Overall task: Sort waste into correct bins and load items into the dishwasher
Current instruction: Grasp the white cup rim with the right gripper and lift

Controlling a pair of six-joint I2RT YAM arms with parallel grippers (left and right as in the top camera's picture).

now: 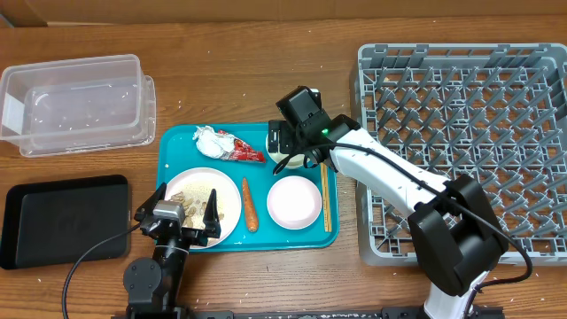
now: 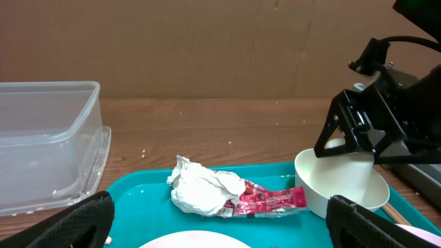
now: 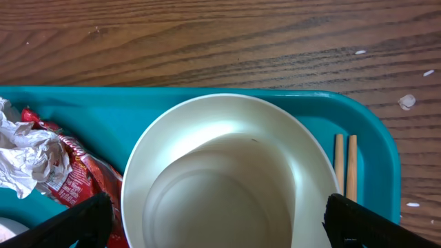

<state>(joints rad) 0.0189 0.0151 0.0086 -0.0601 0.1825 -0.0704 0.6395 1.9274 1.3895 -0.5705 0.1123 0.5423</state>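
R fingers (image 3: 375,224) wide apart over bowl (image 3: 227,172) nr tray's (image 3: 138,103) far edge.

Bright, even light from above; all three views sharp.
Soft shadow inside bowl (image 3: 227,172); faint glare on tub (image 1: 80,66); wrist views' lower corners dark, soft-edged.

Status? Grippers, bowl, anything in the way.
Both open, nothing held: left gripper over the plate, right gripper above the bowl. Red wrapper lies close beside the bowl.
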